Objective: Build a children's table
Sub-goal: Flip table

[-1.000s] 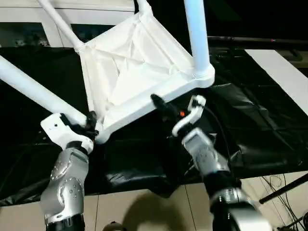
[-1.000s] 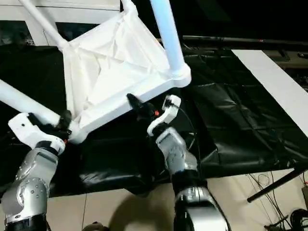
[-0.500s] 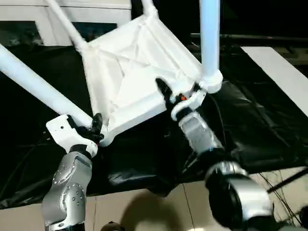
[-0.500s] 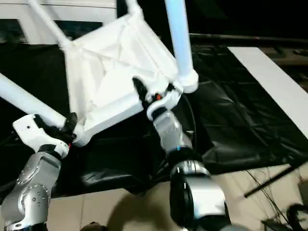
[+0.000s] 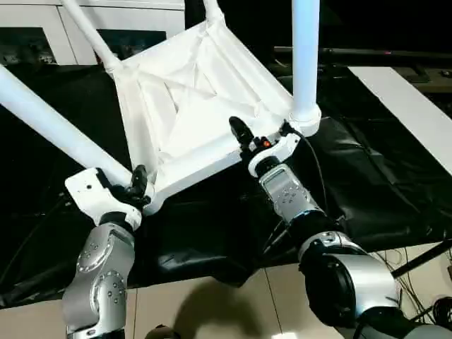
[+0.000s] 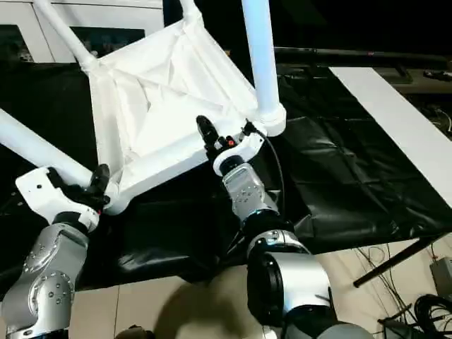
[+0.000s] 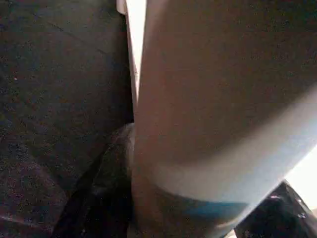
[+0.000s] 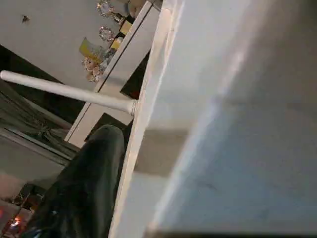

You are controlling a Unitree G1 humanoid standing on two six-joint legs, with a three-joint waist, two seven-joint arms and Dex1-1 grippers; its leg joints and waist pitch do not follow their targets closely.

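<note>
Black sheeting [image 5: 367, 183] (crinkled) covers the work table before a white cabinet [image 5: 42, 32].

1. The tabletop [image 5: 191, 106] is showing plain white, its ribbed underside crossed by diagonal ribs.
2. The legs [image 5: 305, 56] are showing white with a bluish cast.
3. Black sheeting [image 5: 367, 183] is covering the work table.
4. The forearms [image 5: 99, 275] are gleaming silver, the fingers [image 5: 240, 131] showing black.
5. The cabinet [image 5: 42, 28] at far left is showing white.

Crumpled black plastic sheeting [image 5: 367, 191] covers the work surface. White glass-door cabinet [image 5: 42, 35] at far edge. Flat white board [image 5: 409, 106] lies on the sheeting. Beige tiled floor [image 5: 212, 304] below; black cables [image 6: 424, 311] on it.
</note>
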